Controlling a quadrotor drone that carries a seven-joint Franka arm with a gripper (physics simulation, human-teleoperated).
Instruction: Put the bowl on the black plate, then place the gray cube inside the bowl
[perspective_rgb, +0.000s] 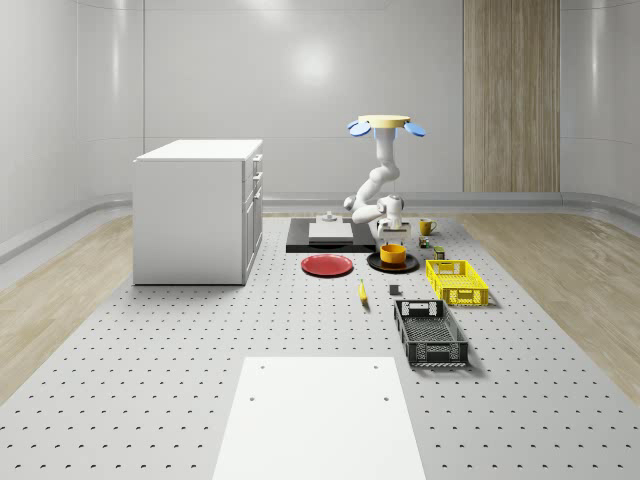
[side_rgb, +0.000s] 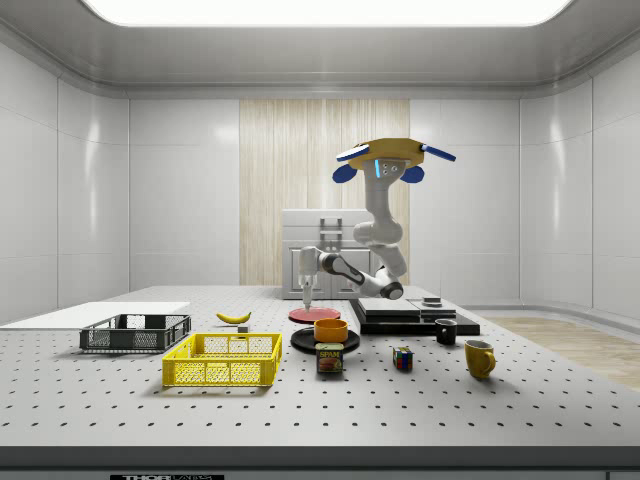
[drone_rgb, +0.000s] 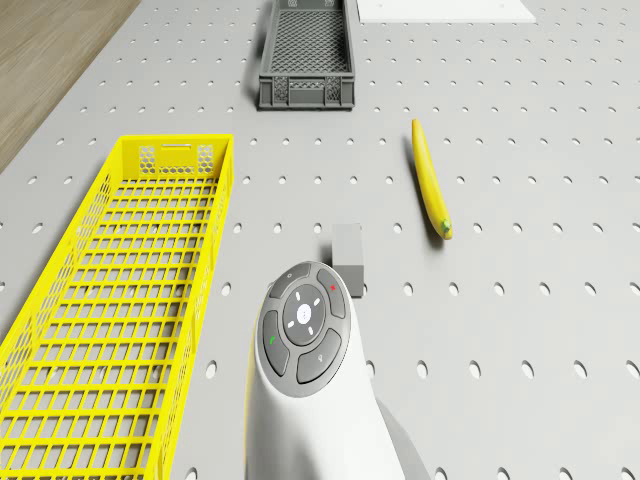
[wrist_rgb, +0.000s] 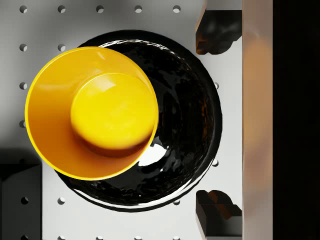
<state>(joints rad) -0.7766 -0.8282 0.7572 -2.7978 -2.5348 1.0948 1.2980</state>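
One orange bowl (wrist_rgb: 92, 112), upright on the black plate (wrist_rgb: 192, 115), set toward one edge of it so that part of the rim overhangs the plate. Empty inside. Gray cube (drone_rgb: 347, 255) well apart from the bowl, lying on the bare desk (perspective_rgb: 200, 350) between the yellow basket (drone_rgb: 120, 300) and the banana (drone_rgb: 430, 180), touching neither. End effector (wrist_rgb: 216, 125) hanging above the plate, beside the bowl rather than centred over it, pointing straight down; fingers (wrist_rgb: 215, 30) spread apart, clamped on nothing, clear of bowl and plate. Drone (perspective_rgb: 384, 123) hovering high over the far part of the desk, above and slightly behind the plate, arm bent down and forward from it. Red plate (perspective_rgb: 327, 265) just beside the black one, on the whole-scene view's left. Black basket (perspective_rgb: 430, 333) nearer that camera than the yellow one. Yellow mug (perspective_rgb: 427, 226) farther back. White cabinet (perspective_rgb: 198, 210) standing at the whole-scene view's left.
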